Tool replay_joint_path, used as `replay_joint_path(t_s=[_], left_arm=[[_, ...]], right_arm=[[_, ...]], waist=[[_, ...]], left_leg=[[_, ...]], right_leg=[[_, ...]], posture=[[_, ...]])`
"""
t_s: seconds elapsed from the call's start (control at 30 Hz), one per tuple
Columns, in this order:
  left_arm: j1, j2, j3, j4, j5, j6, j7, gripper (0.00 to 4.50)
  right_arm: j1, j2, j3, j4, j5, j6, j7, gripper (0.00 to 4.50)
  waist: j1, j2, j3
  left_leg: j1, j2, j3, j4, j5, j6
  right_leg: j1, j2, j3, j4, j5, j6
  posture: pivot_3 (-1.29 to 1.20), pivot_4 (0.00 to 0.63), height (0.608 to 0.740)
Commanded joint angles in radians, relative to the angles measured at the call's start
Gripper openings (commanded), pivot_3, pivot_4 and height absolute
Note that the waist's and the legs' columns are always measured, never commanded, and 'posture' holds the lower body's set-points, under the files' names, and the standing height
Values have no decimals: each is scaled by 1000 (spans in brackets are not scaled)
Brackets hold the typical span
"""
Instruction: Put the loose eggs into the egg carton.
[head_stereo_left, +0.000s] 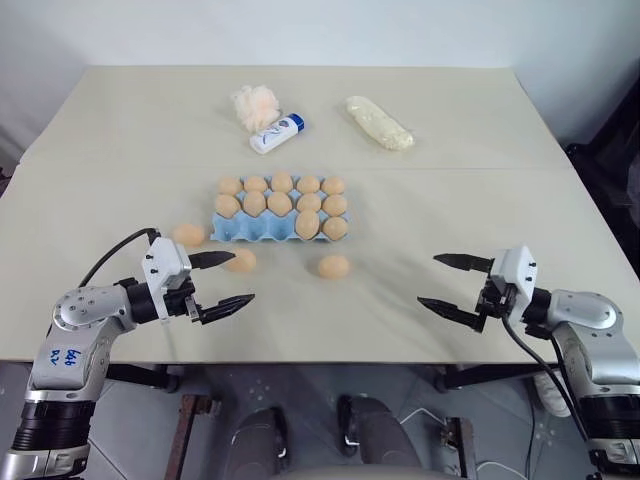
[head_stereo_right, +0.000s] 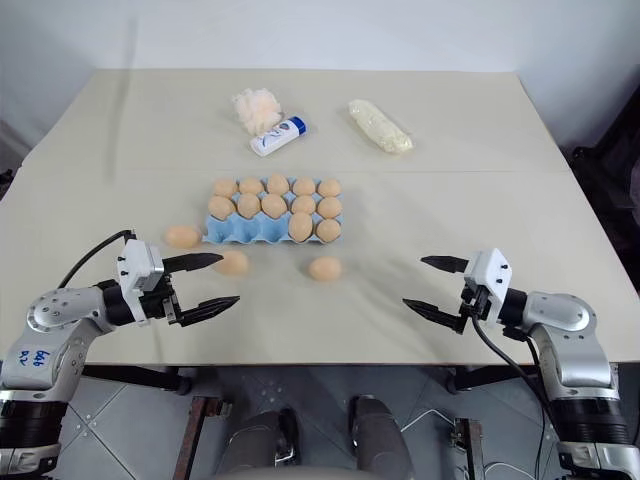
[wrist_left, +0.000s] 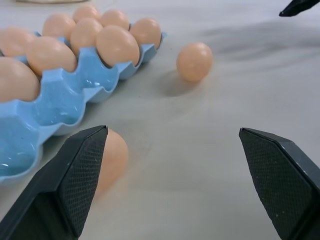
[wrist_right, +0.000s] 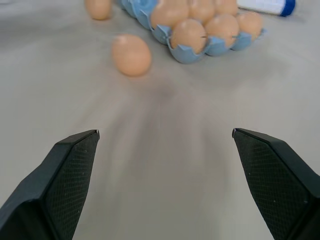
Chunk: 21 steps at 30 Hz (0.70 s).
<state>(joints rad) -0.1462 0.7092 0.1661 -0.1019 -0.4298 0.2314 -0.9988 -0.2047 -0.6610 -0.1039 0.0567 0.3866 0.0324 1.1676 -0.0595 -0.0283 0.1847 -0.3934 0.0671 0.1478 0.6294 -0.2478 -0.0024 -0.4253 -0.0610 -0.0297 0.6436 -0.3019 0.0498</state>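
The light blue egg carton (head_stereo_left: 250, 229) lies mid-table with several tan eggs in its cups; the front row's left cups are empty. Three loose eggs lie on the table: one (head_stereo_left: 188, 234) just left of the carton, one (head_stereo_left: 240, 260) in front of its left end, one (head_stereo_left: 334, 266) in front of its right end. My left gripper (head_stereo_left: 240, 278) is open low over the table, its fingers pointing at the middle loose egg (wrist_left: 113, 159), which is partly hidden behind one finger. My right gripper (head_stereo_left: 428, 279) is open and empty, well to the right of the right-hand loose egg (wrist_right: 131, 55).
At the back of the table lie a pale fluffy puff (head_stereo_left: 255, 105), a white blue-capped bottle (head_stereo_left: 277, 133) and a cream lumpy bag (head_stereo_left: 379, 123). The table's front edge runs just below both grippers. The right-hand loose egg lies between the two grippers.
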Motion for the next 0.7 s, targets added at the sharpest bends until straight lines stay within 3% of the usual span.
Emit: replay_joint_path(t_s=[0.03, 0.13, 0.3, 0.6, 0.7], left_arm=[[-6, 10, 23, 10, 1, -24, -4, 4500], [5, 14, 35, 9, -5, -24, -3, 4500], [43, 22, 53, -17, -23, -2, -14, 4500], [156, 20, 124, -113, -49, 27, 26, 4500], [178, 12, 154, -123, -50, 21, 54, 4500]], right_arm=[[-77, 57, 76, -55, 17, 72, -22, 4472], [-165, 120, 148, -25, 1, 160, -52, 4472], [-304, 220, 259, 123, -85, 132, -54, 4472], [-434, 399, 347, 423, -187, -42, -35, 4472], [-437, 430, 340, 425, -188, -77, -35, 3576]], waist=[[-1, 0, 0], [2, 0, 0], [2, 0, 0], [-1, 0, 0], [-1, 0, 0]], left_leg=[[1, 0, 0, 0, 0, 0], [1, 0, 1, -1, 0, 0], [-1, 0, 0, -2, -1, 0], [-5, 2, -1, -2, -2, 1], [-5, 2, -1, -2, -2, 1]], right_leg=[[0, 0, 1, 0, 0, 0], [0, 0, 2, 0, 0, 0], [-2, 0, 1, 1, 0, 0], [-5, -1, -5, 0, 0, 0], [-5, 0, -6, 0, 0, 0]], posture=[[0, 150, 740], [0, 150, 740], [0, 150, 740], [0, 150, 740], [0, 150, 740]])
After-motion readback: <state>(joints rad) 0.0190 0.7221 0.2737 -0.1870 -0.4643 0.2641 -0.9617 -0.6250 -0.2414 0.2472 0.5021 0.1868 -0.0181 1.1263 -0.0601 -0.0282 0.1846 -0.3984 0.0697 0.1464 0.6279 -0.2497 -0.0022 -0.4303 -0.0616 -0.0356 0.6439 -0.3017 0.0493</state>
